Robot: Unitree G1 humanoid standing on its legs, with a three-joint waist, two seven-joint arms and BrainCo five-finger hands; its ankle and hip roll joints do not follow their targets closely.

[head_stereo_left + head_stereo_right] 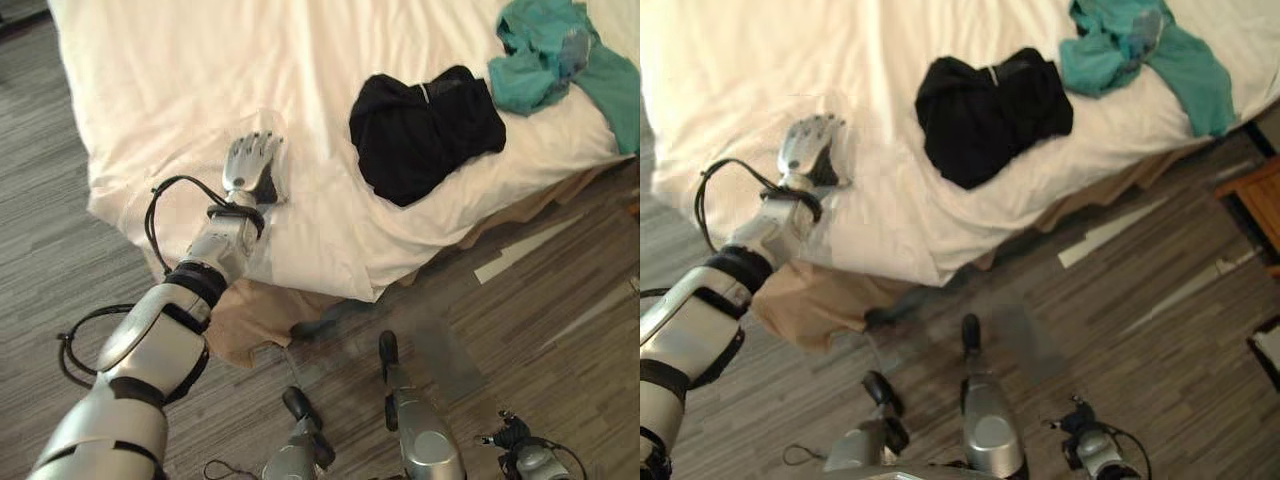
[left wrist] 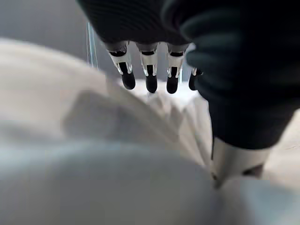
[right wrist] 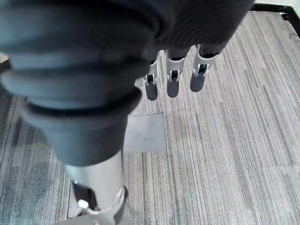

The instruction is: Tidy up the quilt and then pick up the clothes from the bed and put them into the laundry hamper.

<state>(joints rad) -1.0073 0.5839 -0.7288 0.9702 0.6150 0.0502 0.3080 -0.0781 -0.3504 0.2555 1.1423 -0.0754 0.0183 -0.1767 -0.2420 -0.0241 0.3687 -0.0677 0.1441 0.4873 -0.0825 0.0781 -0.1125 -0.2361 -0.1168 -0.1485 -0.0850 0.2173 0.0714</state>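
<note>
A: So, where is the left hand?
B: Flat on the white quilt near its corner, fingers straight, gripping nothing.
A: And the clothes?
B: Black garment at three o'clock, well apart; teal garment beyond at two. The right hand hangs relaxed over floor.

left hand flat on quilt, seemingly | black garment beside

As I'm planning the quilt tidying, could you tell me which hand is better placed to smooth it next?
Left, probably. The left hand is on the white quilt near the bed's corner with straight fingers, while the right hand hangs over the floor.
</note>
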